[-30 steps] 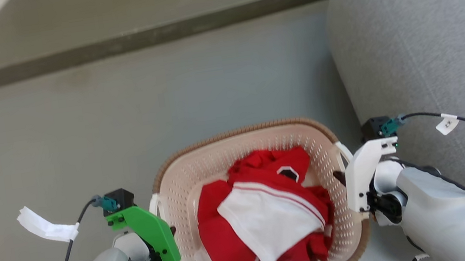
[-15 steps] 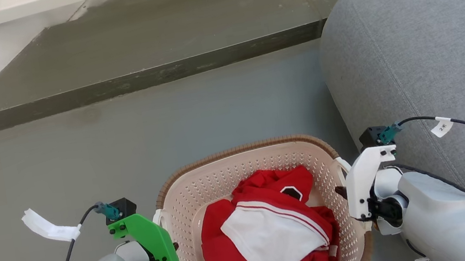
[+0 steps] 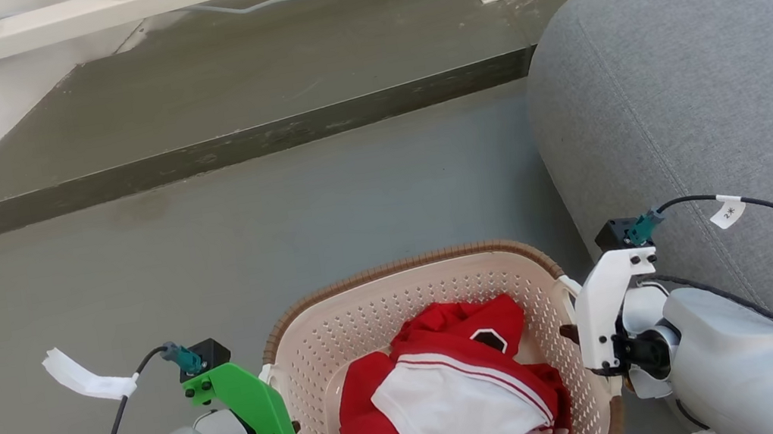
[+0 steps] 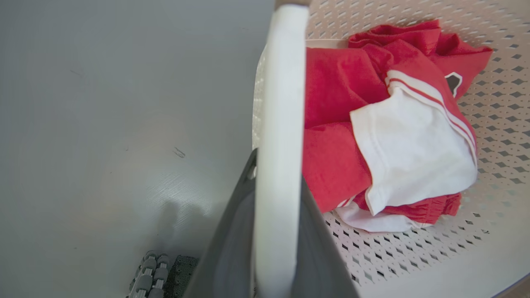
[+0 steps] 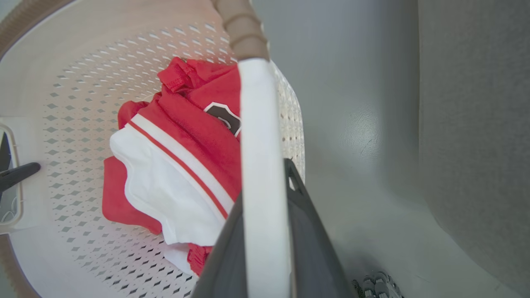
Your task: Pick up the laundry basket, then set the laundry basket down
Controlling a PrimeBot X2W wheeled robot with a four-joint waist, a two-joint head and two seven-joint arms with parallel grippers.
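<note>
Grip is holding: our left gripper (image 4: 277,169) and right gripper (image 5: 265,182) are each clamping a white handle (image 4: 281,82) of the laundry basket (image 3: 341,323), which is sitting between them, left of the grey sofa (image 3: 704,85). Our head view is reaching farther out than a second ago, so we are likely lifting. The basket's near rim is running off frame and its underside is hidden.

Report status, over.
Left gripper, right gripper shut on white side handles. Cream perforated plastic laundry basket, brown rim, holds red-and-white clothes. Grey sofa close at right.
</note>
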